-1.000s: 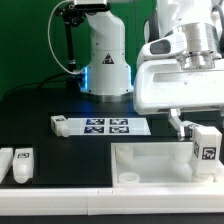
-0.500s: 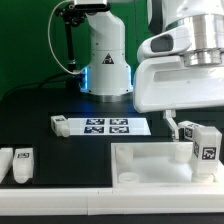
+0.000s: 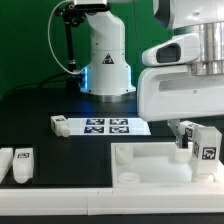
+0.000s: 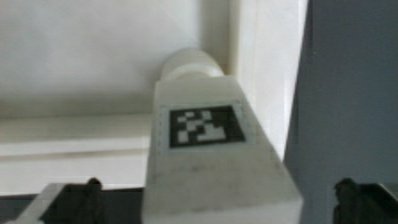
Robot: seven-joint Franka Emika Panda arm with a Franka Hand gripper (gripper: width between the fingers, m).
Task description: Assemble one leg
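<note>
A leg (image 3: 206,148), a small white block with a tag sticker, stands upright on the near right corner of the large white panel (image 3: 150,168). My gripper (image 3: 197,133) is above and around it. In the wrist view the leg (image 4: 214,135) sits between my fingers (image 4: 79,203), with a gap on each side, so my gripper (image 4: 217,206) is open and not touching it. The leg's far end meets a rounded corner of the panel (image 4: 192,66). Both dark fingertips show, one on each side of the leg.
Two more legs (image 3: 22,165) lie at the exterior view's left on the black table. Another leg (image 3: 60,124) lies beside the marker board (image 3: 112,126). The robot base (image 3: 103,60) stands behind them.
My hand has shifted toward the exterior view's right and a little down around the leg. The leg has stayed upright on the panel corner.
</note>
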